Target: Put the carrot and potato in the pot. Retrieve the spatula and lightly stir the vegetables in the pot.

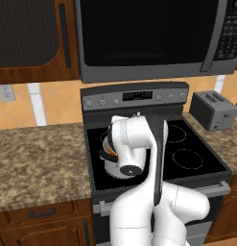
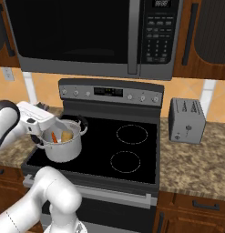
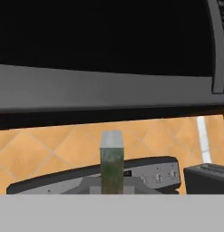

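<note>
The silver pot [image 2: 63,150] stands on the stove's front left burner, and my arm hides most of it in the left base view [image 1: 108,164]. Inside it lie the orange carrot [image 2: 54,137] and the tan potato [image 2: 66,135], side by side. My gripper [image 2: 49,128] hangs at the pot's left rim, shut on the spatula [image 2: 59,124], whose pale blade slants over the pot's mouth. In the hand view the spatula [image 3: 112,163] rises as a grey-green slab from the bottom centre, pointing toward the stove's back panel.
A grey toaster [image 2: 186,120] sits on the counter right of the stove. The microwave [image 2: 86,36] hangs low above the cooktop. The two right burners [image 2: 131,134] are bare. Granite counter [image 1: 38,153] stretches to the left of the stove.
</note>
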You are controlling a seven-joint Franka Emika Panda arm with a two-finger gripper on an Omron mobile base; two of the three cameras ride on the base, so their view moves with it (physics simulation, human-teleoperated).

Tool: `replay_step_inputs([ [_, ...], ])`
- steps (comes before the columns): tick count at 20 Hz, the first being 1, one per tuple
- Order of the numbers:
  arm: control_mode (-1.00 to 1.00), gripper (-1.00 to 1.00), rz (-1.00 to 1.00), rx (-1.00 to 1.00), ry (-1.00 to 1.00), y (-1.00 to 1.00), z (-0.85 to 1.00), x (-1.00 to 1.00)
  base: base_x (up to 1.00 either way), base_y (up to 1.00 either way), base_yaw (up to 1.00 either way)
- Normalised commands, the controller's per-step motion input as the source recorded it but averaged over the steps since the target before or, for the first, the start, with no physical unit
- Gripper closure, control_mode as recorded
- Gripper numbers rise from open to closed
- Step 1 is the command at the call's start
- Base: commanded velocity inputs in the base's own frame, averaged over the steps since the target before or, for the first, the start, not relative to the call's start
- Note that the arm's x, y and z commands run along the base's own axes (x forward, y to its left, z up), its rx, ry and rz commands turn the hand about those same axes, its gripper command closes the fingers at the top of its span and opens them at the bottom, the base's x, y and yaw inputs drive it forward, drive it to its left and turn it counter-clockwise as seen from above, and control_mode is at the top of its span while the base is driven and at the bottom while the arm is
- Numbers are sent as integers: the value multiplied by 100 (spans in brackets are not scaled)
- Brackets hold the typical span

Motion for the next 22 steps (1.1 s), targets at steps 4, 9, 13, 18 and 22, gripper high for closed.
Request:
replay_step_inputs([
  [4, -100, 100, 1, 0, 7, 8, -24, 17, 0, 0, 0],
  [9, -100, 100, 2, 1, 5, 0, -44, 2, 0, 0, 0],
  [13, -100, 100, 3, 0, 7, 0, -44, 9, 0, 0, 0],
  [18, -100, 100, 5, 0, 10, 0, -27, 12, 0, 0, 0],
  [22, -100, 100, 5, 0, 10, 0, -24, 23, 0, 0, 0],
])
